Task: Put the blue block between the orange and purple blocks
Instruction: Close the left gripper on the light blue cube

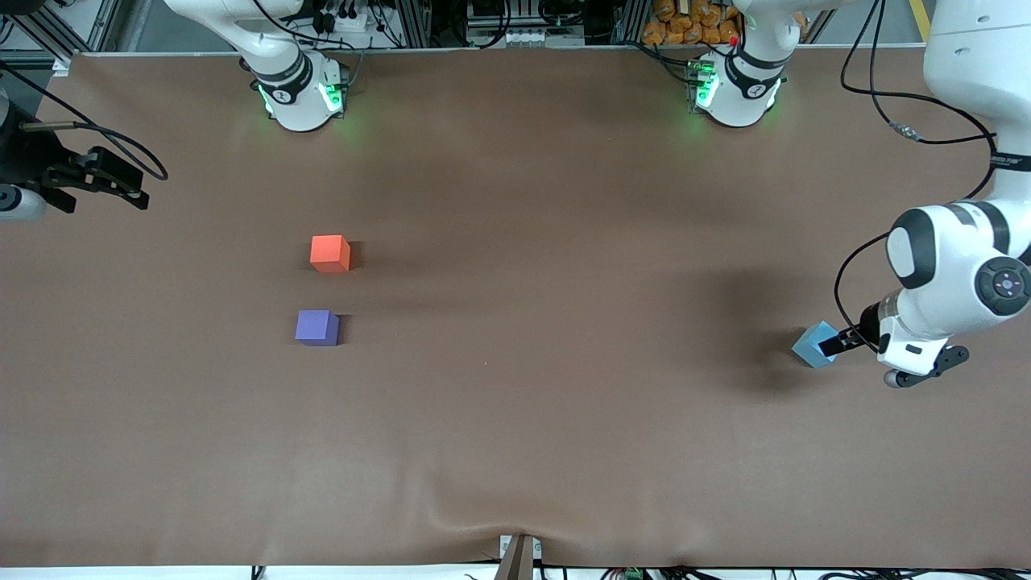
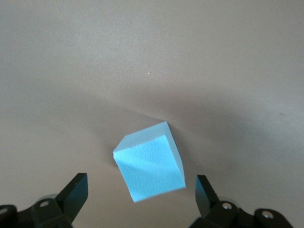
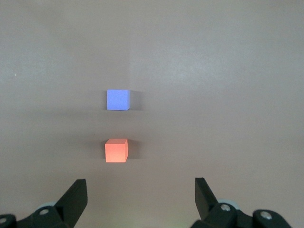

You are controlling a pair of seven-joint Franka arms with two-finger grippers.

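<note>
The blue block (image 1: 815, 344) sits on the table (image 1: 515, 443) near the left arm's edge. The left gripper (image 1: 834, 345) hovers spread above it, not clamped. It looks light, matte foam: pinch two flat opposite faces. The right gripper (image 1: 121, 184) waits, spread, by the opposite edge.

left gripper (image 2: 142, 197) open, right gripper (image 3: 141, 197) open

Left end effector (image 1: 830, 346) at the blue block (image 1: 813, 342); orange block (image 1: 330, 253) and purple block (image 1: 317, 328) apart.

Front camera looks down across the table (image 1: 515, 451) at the bases; wrist cameras look past their tools.
</note>
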